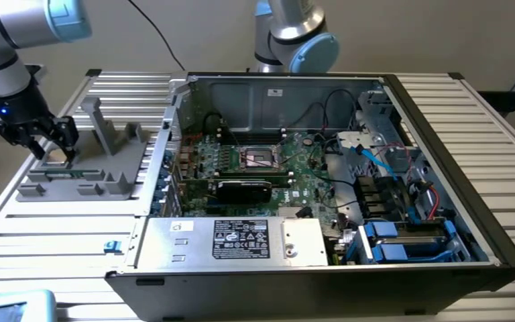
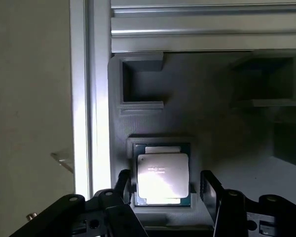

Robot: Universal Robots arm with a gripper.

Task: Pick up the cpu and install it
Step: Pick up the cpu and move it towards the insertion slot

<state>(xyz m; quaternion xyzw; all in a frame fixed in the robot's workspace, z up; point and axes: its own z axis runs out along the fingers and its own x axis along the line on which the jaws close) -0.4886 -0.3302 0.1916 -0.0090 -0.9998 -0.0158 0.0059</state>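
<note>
The cpu, a small square chip with a shiny metal top, lies flat in a recess of the grey holder. My gripper is open, one black finger on each side of the chip, not touching it. In the exterior view the gripper hangs over the grey holder at that view's left, its fingers down near the holder's surface. Inside the open computer case the dark square socket with its metal frame sits on the green motherboard.
The holder has upright grey posts and empty pockets near the gripper. The case wall rises just beyond the holder. A second arm's base stands behind the case. Everything rests on a slatted metal table.
</note>
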